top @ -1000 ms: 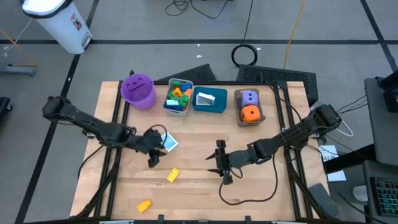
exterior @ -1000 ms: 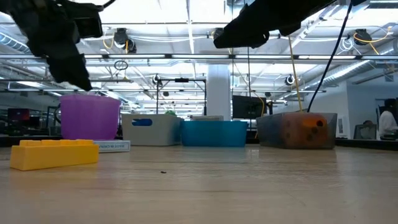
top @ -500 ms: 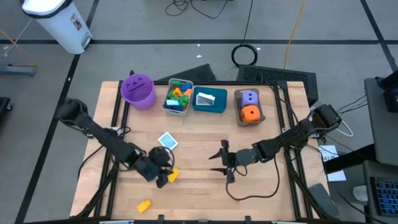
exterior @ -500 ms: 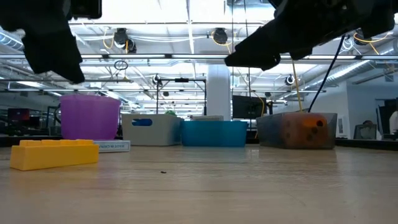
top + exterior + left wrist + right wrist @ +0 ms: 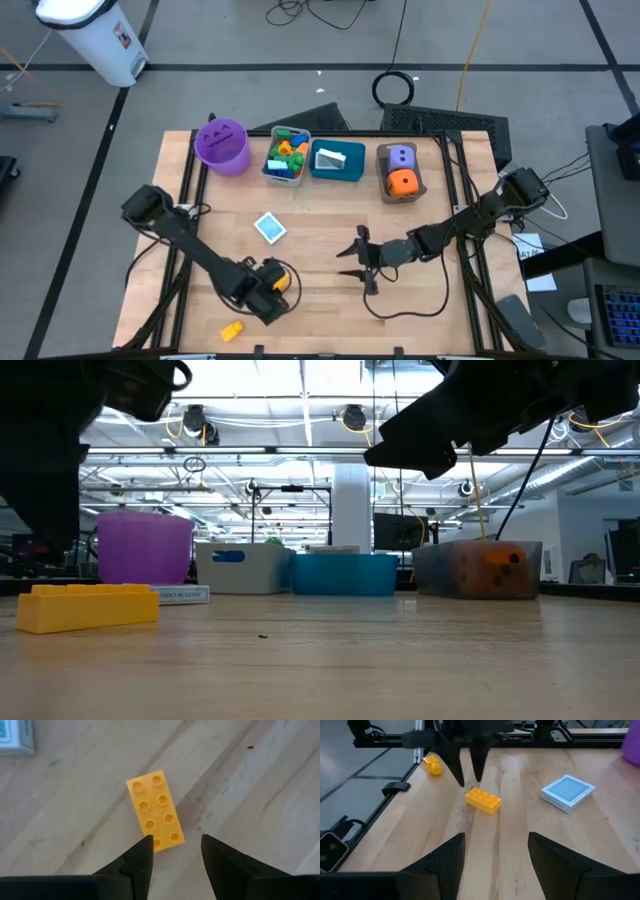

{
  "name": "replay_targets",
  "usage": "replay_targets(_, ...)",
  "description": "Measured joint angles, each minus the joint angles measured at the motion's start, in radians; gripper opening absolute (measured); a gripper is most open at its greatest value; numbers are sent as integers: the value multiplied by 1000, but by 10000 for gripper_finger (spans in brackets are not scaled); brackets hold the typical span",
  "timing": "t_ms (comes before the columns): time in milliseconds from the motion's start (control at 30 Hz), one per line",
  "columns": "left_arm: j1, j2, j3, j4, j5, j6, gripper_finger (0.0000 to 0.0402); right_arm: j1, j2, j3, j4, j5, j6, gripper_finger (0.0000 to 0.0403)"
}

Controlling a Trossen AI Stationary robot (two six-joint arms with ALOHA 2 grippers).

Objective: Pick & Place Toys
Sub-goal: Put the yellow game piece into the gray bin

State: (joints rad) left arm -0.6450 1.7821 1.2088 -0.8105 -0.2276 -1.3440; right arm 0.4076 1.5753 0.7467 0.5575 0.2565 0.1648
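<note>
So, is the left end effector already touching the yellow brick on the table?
Apart. The right wrist view shows the left end effector hanging above the yellow brick, open, with bare table between fingertips and brick.

Two dark, near-black arms of slim jointed links with bulkier housings at the joints; the left gripper ends in two matte black, tapering, wedge-shaped fingers; the right gripper has the same broad dark fingers; a black cable loops beside each wrist.
</note>
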Motion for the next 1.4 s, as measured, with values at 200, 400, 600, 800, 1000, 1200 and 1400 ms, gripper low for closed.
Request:
replay_targets(200,26,38,15,-2,-9,-30,172,28,0,0,0,0,7,208)
replay_targets(400,41,49,16,-7,-28,-76,172,60,0,0,-1,0,7,208)
replay_targets(600,44,63,16,-11,-35,-80,172,72,0,0,-20,1,7,208)
replay_targets(800,53,71,12,-33,-36,-74,172,72,0,0,-25,2,9,208)
replay_targets(1000,57,114,13,-4,-5,-48,172,72,0,0,-34,3,52,208)
replay_targets(1200,57,122,14,2,-6,-37,172,72,0,0,-36,3,59,208)
replay_targets(1400,59,121,13,1,1,6,172,72,0,0,-38,3,59,208)
